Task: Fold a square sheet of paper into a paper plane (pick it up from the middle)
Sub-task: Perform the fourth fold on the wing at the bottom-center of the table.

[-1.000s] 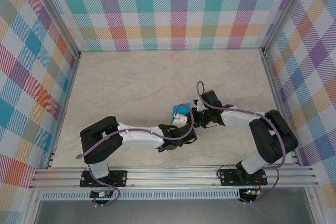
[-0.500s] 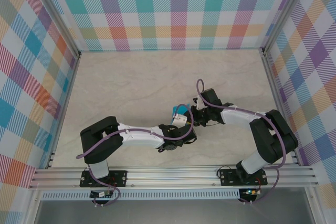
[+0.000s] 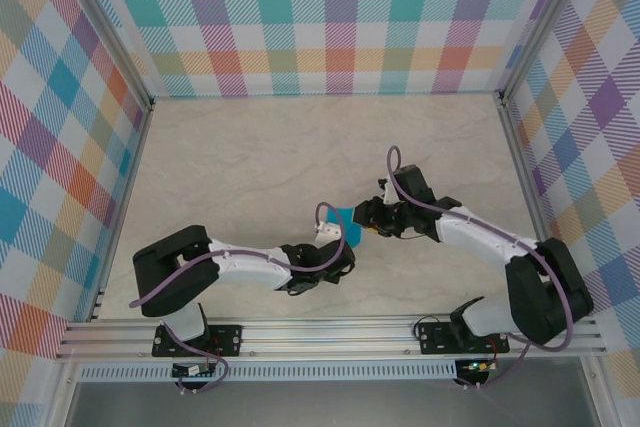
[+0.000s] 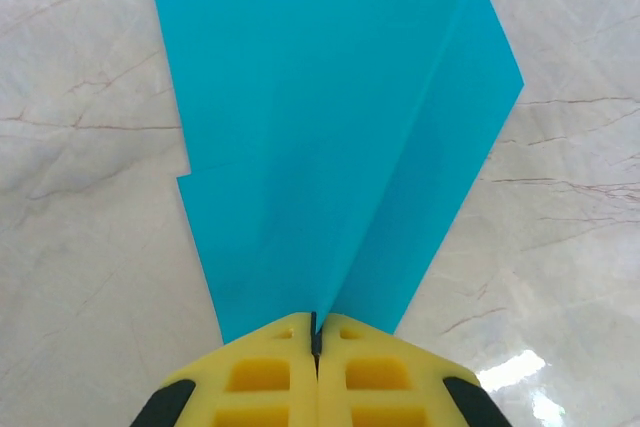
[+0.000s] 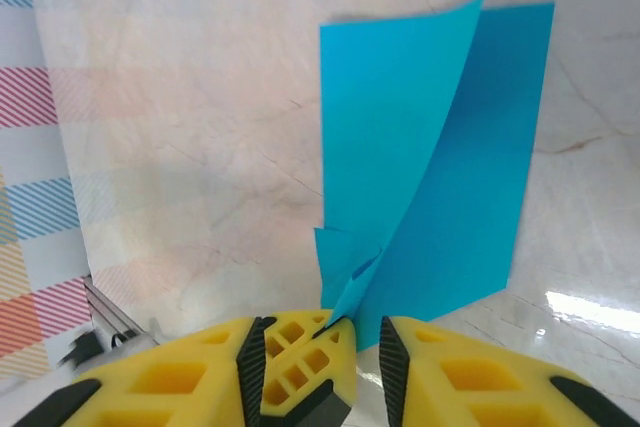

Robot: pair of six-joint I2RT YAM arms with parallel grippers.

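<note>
The teal-blue sheet of paper (image 4: 320,97) is folded along a central crease, with layered flaps spreading away from my left gripper (image 4: 316,332). That gripper is shut on the crease at the paper's narrow end. From above, the paper (image 3: 346,215) shows as a small teal patch between the two grippers near the table's middle. My right gripper (image 5: 320,332) is open. Its jaws stand apart around the left gripper's yellow fingertips (image 5: 300,357) and the paper's corner, with a gap on the right side. One flap of the paper (image 5: 400,127) curls upward.
The paper rests on the marbled tabletop (image 3: 260,157). Checked walls (image 3: 330,17) and aluminium posts (image 3: 520,147) enclose the table. Both arms meet near the middle, the left gripper (image 3: 338,235) and the right gripper (image 3: 368,217) almost touching.
My right gripper's jaws have opened and let go of the paper. The left gripper has closed fully on the crease. Both arms have shifted, the right elbow swinging out to the right.
</note>
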